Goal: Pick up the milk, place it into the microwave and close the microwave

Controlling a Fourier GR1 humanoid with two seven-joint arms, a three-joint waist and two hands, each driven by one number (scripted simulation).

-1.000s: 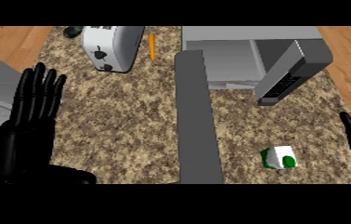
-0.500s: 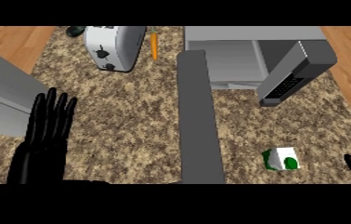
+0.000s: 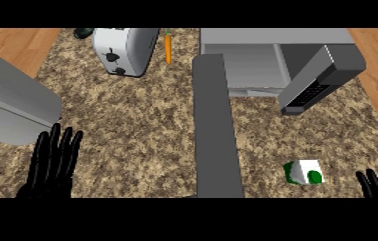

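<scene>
- Head view, milk (image 3: 303,172): small white-and-green carton, boxy, standing near the counter's (image 3: 140,115) front edge at the right, not yet held.
- My right hand (image 3: 367,183): only fingertips at the right edge; cannot tell its state.
- My left hand (image 3: 53,165): fingers straight, released, resting front left.
- Microwave (image 3: 258,65): grey box, back right, door (image 3: 319,80) swung open.
- Risk, my judgement: a sideways reach may topple the light carton on speckled stone.

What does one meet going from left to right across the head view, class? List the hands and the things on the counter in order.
Left robot hand → toaster → carrot → open microwave → milk → right robot hand, only its fingertips showing at the edge.
</scene>
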